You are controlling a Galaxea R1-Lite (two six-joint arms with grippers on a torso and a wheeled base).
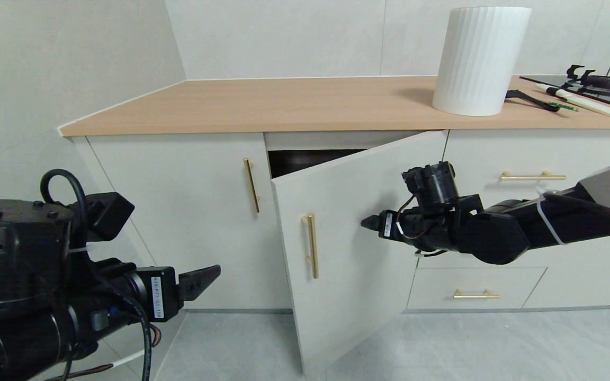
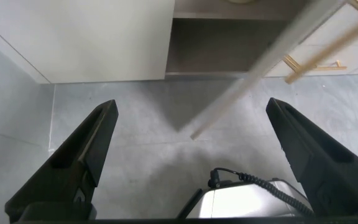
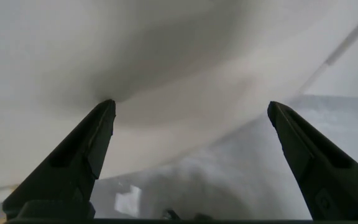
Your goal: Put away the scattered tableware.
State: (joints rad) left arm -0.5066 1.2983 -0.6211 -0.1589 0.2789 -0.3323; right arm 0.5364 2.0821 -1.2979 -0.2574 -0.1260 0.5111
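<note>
The scattered tableware lies on the wooden counter [image 1: 284,103] at the far right: a black-handled utensil [image 1: 530,99] and a white-handled knife [image 1: 583,101]. Below it a white cabinet door [image 1: 358,254] with a gold handle [image 1: 311,246] stands partly open, showing a dark inside. My right gripper [image 1: 369,222] is close against the door's outer face [image 3: 166,62], to the right of the handle; its jaws are open [image 3: 191,106] and empty. My left gripper [image 1: 204,278] hangs low on the left, open [image 2: 191,109] and empty, above the floor, facing the door's edge [image 2: 260,68].
A tall white ribbed container [image 1: 477,61] stands on the counter above the open door. A black stove grate [image 1: 604,82] is at the far right. Closed door [image 1: 178,222] on the left, drawers [image 1: 532,177] on the right. Grey tiled floor [image 1: 442,344] below.
</note>
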